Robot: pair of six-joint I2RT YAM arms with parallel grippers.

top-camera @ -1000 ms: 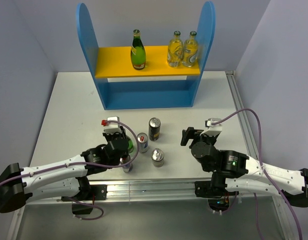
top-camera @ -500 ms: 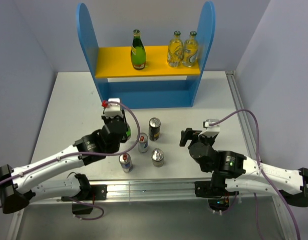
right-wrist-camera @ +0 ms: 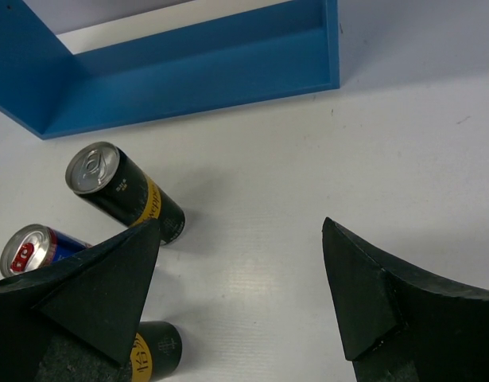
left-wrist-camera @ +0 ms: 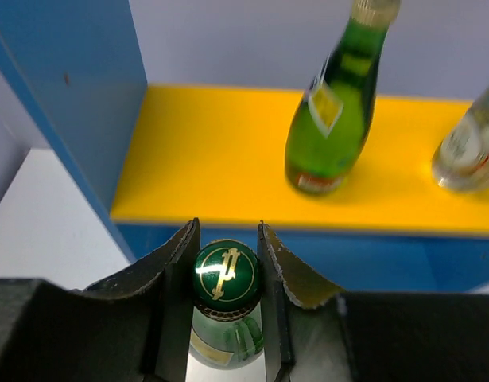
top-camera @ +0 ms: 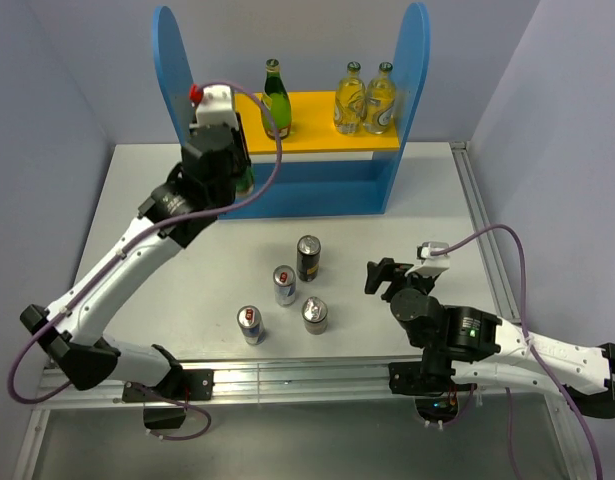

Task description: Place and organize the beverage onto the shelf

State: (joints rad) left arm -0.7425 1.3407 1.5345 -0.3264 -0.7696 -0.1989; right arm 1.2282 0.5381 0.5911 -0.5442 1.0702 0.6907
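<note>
The left gripper (left-wrist-camera: 226, 232), a second ago low over the table (top-camera: 147, 220) beside the near can (top-camera: 250, 324), has risen and swung far forward to the left panel of the shelf (top-camera: 287, 190). It carries the green bottle (left-wrist-camera: 226, 274) clamped at the neck. The bottle now hangs just before the left end of the yellow board (left-wrist-camera: 228, 159). The right gripper (top-camera: 380, 278) has barely moved.

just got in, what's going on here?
The left gripper holds a green bottle by its neck, just in front of the left end of the yellow board of the shelf. A second green bottle and two pale bottles already stand on it. Four cans wait on the table; the right gripper hovers open near them, empty.
</note>
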